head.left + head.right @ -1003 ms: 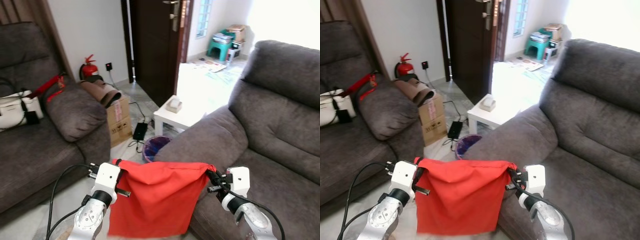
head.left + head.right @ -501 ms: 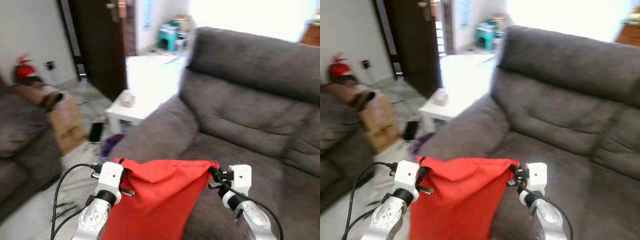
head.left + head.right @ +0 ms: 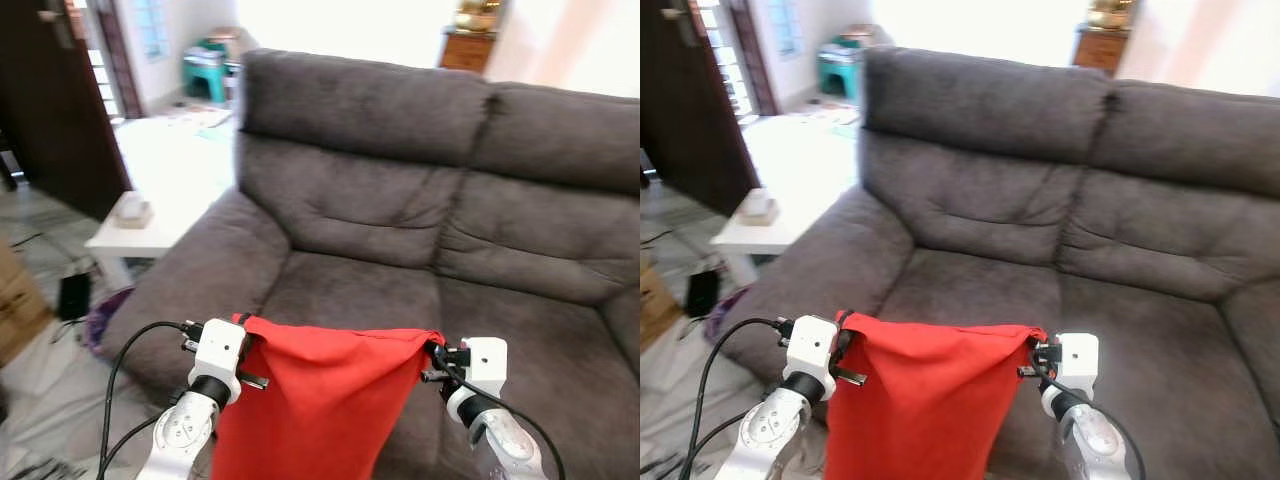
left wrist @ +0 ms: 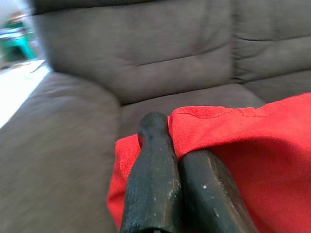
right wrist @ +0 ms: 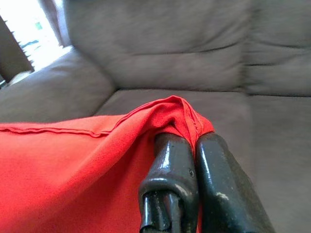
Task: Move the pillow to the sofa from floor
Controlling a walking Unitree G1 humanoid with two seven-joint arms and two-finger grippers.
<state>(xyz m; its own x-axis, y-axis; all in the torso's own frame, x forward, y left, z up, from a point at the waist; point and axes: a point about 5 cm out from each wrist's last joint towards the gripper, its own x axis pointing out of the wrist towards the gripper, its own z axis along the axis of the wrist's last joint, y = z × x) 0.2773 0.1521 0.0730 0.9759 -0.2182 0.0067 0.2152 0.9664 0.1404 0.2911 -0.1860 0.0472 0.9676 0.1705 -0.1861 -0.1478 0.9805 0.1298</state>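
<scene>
Between the two pairs of fingers, the red pillow hangs stretched in the air, one top corner pinched by the left gripper, the other by the right gripper. Beyond the fingertips lies the grey sofa; a white side table stands beside its arm.

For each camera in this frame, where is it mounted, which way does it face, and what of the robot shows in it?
Left eye view: on the head, looking forward and down at the grey sofa; both silver arms hold the red pillow by its top corners.
Right eye view: the head camera's other eye, same scene: left gripper, right gripper.
Left wrist view: on the left wrist, looking along its black fingers, shut on the pillow's edge, towards the sofa seat.
Right wrist view: likewise, fingers pinching a red corner.
All four share the pillow and sofa.
</scene>
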